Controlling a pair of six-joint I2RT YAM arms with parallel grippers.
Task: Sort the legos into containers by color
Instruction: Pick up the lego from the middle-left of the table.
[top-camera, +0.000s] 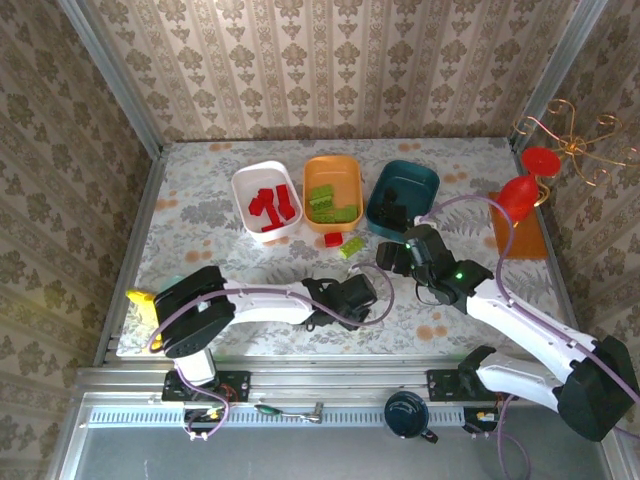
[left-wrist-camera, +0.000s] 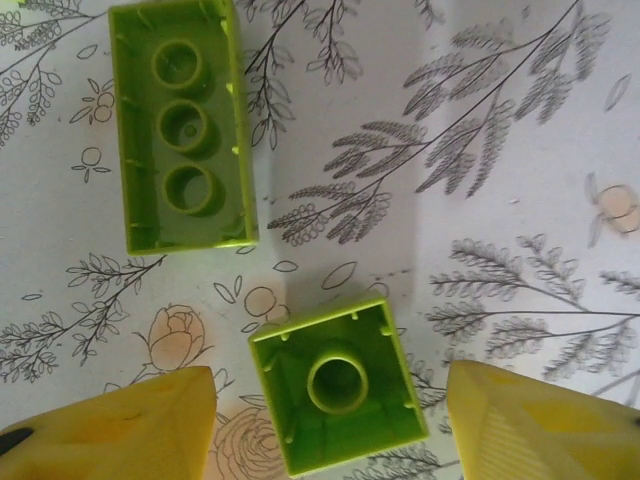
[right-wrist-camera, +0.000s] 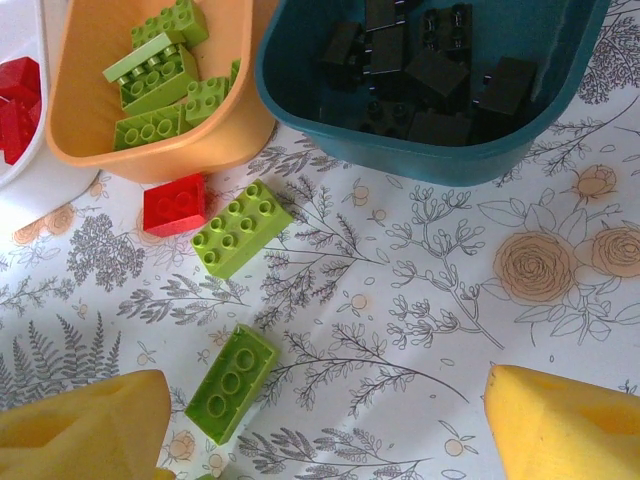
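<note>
Yellow fingers (left-wrist-camera: 130, 425) of the left tool (left-wrist-camera: 330, 400) stand apart around a square lime brick (left-wrist-camera: 338, 385), not touching it. The right tool (right-wrist-camera: 320, 400) also stands apart, empty, above the bench (right-wrist-camera: 420, 330).

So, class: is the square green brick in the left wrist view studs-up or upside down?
Upside down: the square green brick shows a hollow underside with one round tube.
</note>
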